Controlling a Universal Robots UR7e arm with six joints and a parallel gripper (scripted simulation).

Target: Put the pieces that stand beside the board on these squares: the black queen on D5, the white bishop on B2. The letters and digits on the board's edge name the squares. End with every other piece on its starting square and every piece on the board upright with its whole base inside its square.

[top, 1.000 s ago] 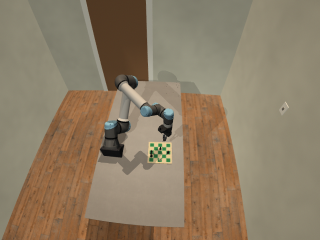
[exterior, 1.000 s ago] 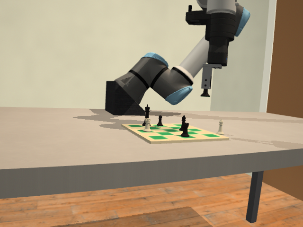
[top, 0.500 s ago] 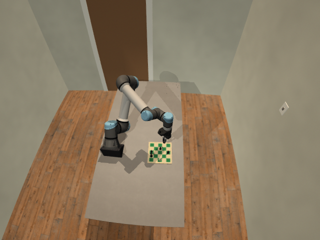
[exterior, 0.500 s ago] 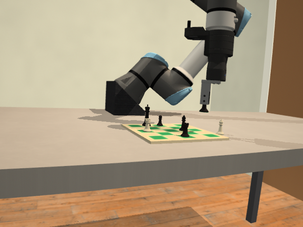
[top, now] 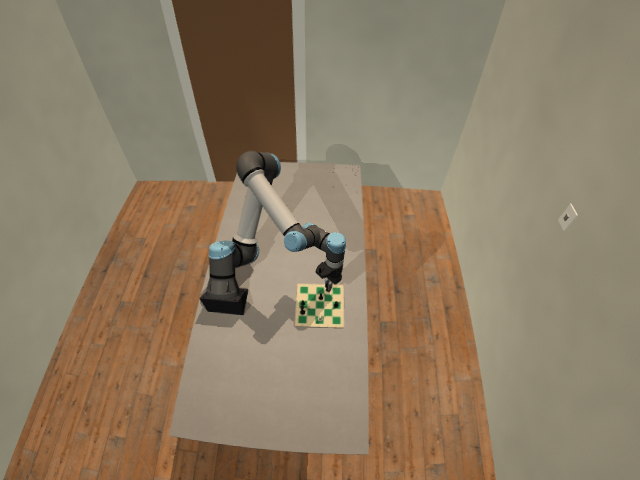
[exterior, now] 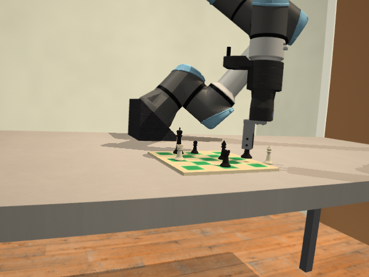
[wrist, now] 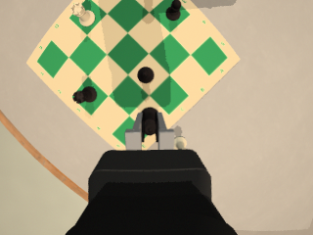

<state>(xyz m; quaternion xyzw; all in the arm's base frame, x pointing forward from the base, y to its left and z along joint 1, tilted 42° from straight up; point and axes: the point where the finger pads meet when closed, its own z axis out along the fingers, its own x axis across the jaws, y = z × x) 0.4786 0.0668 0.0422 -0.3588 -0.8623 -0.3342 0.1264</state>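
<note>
top: high in the room, far off, looking steeply down on the table (top: 268,392) and the whole arm (top: 268,198)
exterior: near table height, close, looking level across the board (exterior: 190,170) toward the arm's base
wrist: on the arm, looking straight down past the gripper (wrist: 152,132)
shared: the board (top: 305,321) shows in all three; likewise the board's pieces

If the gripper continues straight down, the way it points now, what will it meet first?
Probably the chessboard: the gripper, shut on the black queen, points down over its near corner. The queen's base looks almost on it; the exact square is unclear.
</note>
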